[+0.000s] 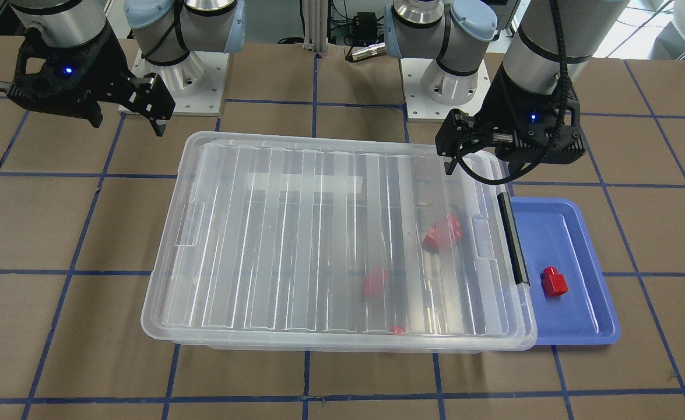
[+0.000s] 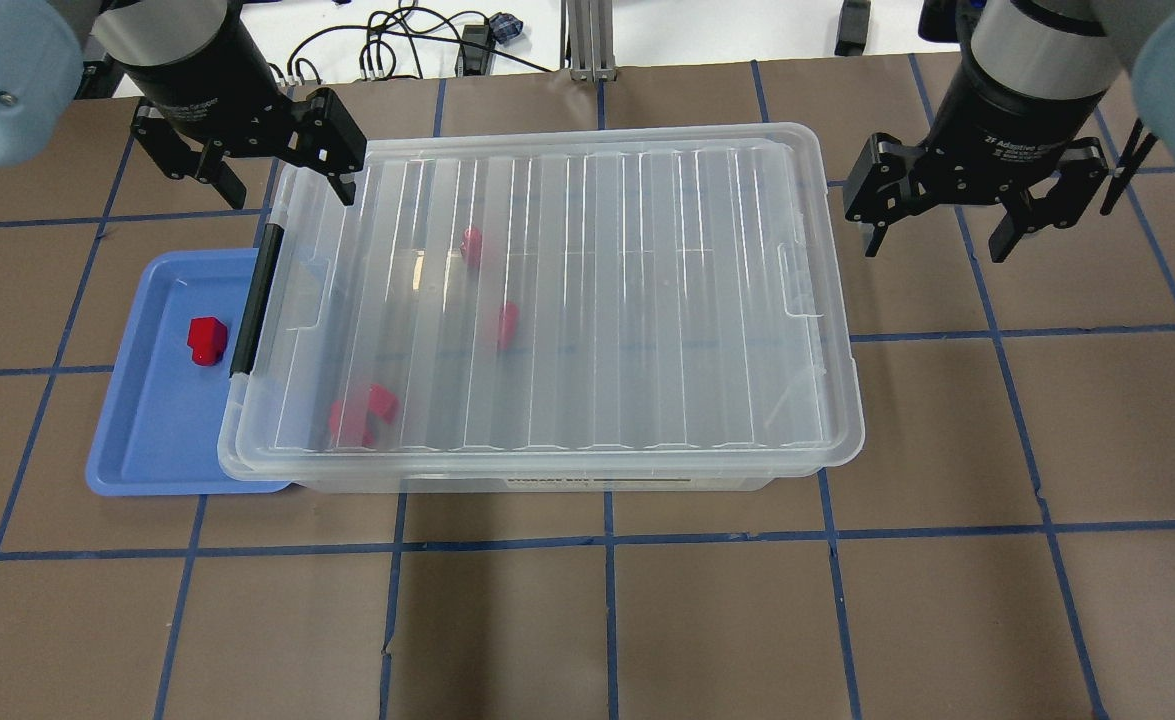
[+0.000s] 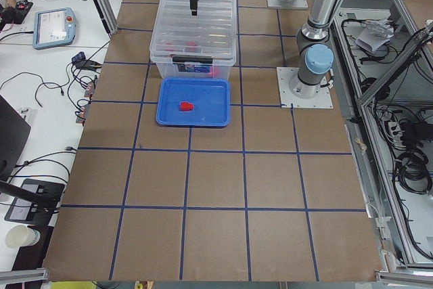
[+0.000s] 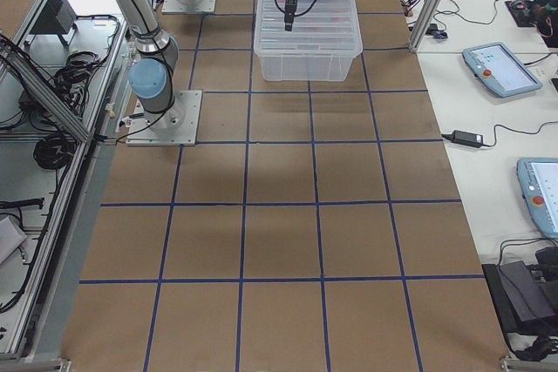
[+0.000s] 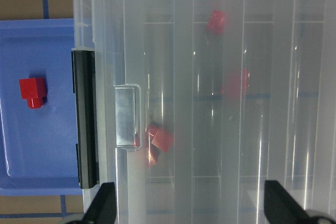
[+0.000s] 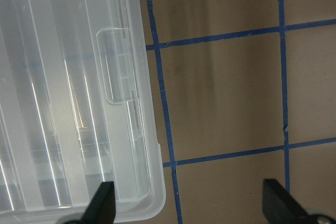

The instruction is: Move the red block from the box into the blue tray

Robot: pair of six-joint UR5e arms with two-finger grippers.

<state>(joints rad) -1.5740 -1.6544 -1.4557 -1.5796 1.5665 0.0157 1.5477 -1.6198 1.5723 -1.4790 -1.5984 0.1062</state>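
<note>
One red block (image 2: 206,340) lies in the blue tray (image 2: 157,440), also seen in the front view (image 1: 554,282) and the left wrist view (image 5: 33,92). The clear box (image 2: 597,300) has its ribbed lid on, and its black latch (image 2: 252,300) faces the tray. Several more red blocks (image 2: 362,412) show blurred through the lid. My left gripper (image 2: 287,190) is open and empty, above the box's far corner at the tray end. My right gripper (image 2: 937,245) is open and empty, above the table just past the box's other end.
The box's near corner overlaps the blue tray's rim (image 1: 581,326). The table is brown board with a blue tape grid (image 2: 607,540). The two robot bases (image 1: 447,87) stand behind the box. A side table with tablets and cables (image 4: 497,67) runs along the side opposite the bases.
</note>
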